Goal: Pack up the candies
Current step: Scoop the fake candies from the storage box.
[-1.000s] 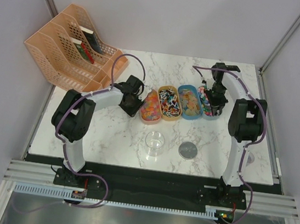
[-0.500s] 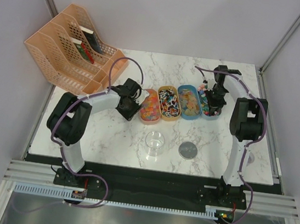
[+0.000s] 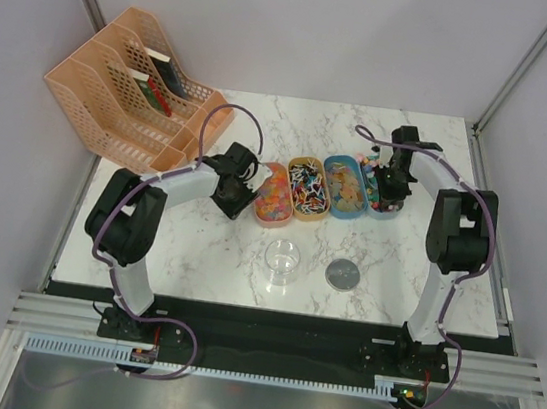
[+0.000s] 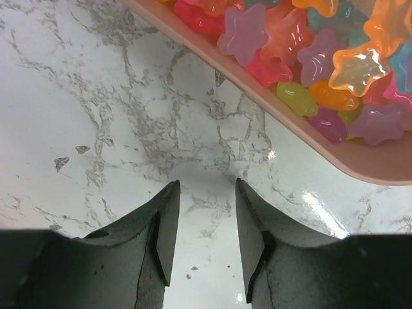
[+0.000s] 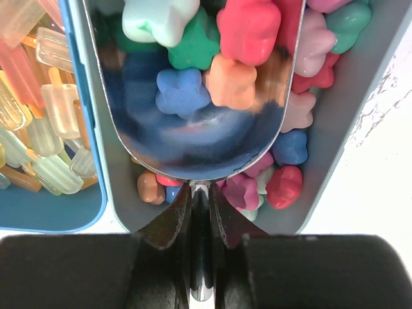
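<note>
top view, trays: four oval trays sit in a row mid-worktop, and the candies [image 3: 276, 197] are heaped in all of them
top view, jar: the small clear round jar [image 3: 282, 259] is at 6 o'clock from the row, with its flat grey lid [image 3: 343, 273] lying off at the jar's 3 o'clock
top view, arms: the left gripper [image 3: 243, 201] is just at 9 o'clock of the peach-pink oval tray [image 3: 266, 177]; the right gripper [image 3: 389, 186] is over the rightmost grey-blue oval tray [image 3: 390, 211]
left wrist, fingers: the dark fingers [image 4: 164, 225] are partly open with nothing between them, over bare marble; the pink rim runs past at 1 o'clock, full of glossy see-through star pieces
right wrist, fingers: closed tight on the thin handle of a shiny metal scoop [image 5: 187, 138]; its bowl is down in the grey-blue tray with a few flower-shaped pieces in it
handling, my guess: the pieces look light, hard and slick, and they're loose, so they'd skitter; too small to pinch one by one
where to grab: not the sweets themselves; come in under the pile with the scoop and keep it level on the way to the jar
</note>
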`<action>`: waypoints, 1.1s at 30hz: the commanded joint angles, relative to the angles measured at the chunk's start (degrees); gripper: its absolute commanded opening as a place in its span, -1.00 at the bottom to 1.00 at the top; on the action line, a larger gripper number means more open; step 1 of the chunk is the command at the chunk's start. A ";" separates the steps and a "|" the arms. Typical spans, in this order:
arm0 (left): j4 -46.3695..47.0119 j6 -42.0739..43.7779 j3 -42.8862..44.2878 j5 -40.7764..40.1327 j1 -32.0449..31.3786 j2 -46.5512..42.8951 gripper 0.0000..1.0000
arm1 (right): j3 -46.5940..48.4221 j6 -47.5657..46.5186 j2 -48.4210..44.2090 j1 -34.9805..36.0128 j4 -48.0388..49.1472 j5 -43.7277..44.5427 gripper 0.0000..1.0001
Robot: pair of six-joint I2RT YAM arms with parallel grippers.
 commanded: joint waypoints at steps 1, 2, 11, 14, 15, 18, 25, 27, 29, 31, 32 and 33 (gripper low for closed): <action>-0.89 3.39 2.64 -0.85 -0.22 -2.13 -0.05 | -4.34 0.90 -2.24 0.90 11.39 -2.56 -1.00; -1.15 3.82 2.81 -0.76 -0.22 -2.12 -0.05 | -6.18 1.08 -3.12 0.81 11.75 -2.47 -1.00; -1.42 4.71 3.61 -1.46 -0.22 -2.39 -0.06 | -11.20 1.78 -8.13 0.81 14.38 -1.77 -1.00; -1.77 4.97 3.61 -1.90 -0.22 -2.74 -0.06 | -12.52 2.22 -10.41 0.81 16.76 -1.85 -1.00; -1.95 5.06 3.69 -1.90 -0.22 -2.91 -0.06 | -13.05 2.48 -11.29 0.81 18.07 -1.68 -1.00; -2.21 5.59 3.78 -1.90 0.22 -4.23 -0.05 | -15.42 2.57 -16.03 0.72 18.52 -1.33 -1.00; -1.95 2.08 3.87 -1.64 2.24 -6.52 -0.05 | -24.19 -3.66 -33.24 0.72 19.48 -3.95 -1.00; -1.51 1.55 3.70 -1.29 2.85 -6.78 -0.05 | -26.40 -7.18 -36.16 0.81 21.05 -8.59 -1.00; -1.42 1.11 3.69 -0.94 3.12 -7.13 -0.05 | -28.25 -8.24 -38.80 0.81 21.07 -10.11 -1.00; -1.42 1.10 4.13 -0.67 3.38 -7.57 -0.05 | -26.86 -9.29 -38.46 1.42 17.74 -10.64 -1.00; -1.42 1.10 4.31 -0.50 3.56 -7.83 -0.05 | -26.15 -9.82 -38.11 1.51 16.25 -10.90 -1.00; -1.42 1.10 4.66 -0.49 3.56 -8.53 -0.05 | -25.45 -11.56 -37.84 1.51 13.45 -11.08 -1.00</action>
